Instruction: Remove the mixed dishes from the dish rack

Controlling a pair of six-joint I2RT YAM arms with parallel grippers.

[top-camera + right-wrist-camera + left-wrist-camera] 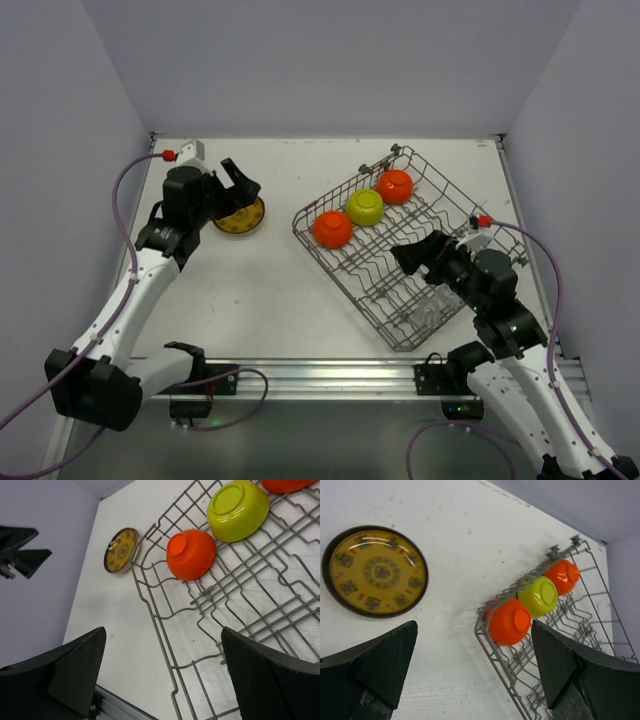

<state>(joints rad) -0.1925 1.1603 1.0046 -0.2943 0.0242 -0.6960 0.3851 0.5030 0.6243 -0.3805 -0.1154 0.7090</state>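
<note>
The left arm stretches forward well left of the dish rack (346,284), its left gripper (243,190) tilted downward with its 2 fingers spread wide, holding nothing. The right arm bends over the rack's near right part, and the right gripper (403,257) is likewise spread wide and empty.

From above, the left gripper (243,188) hides part of the plate (238,224), and the right arm (470,275) covers part of the right side of the rack (352,272). You cannot count the blurred glasses (428,308) there. The right wrist view crops one orange bowl (285,484).
</note>
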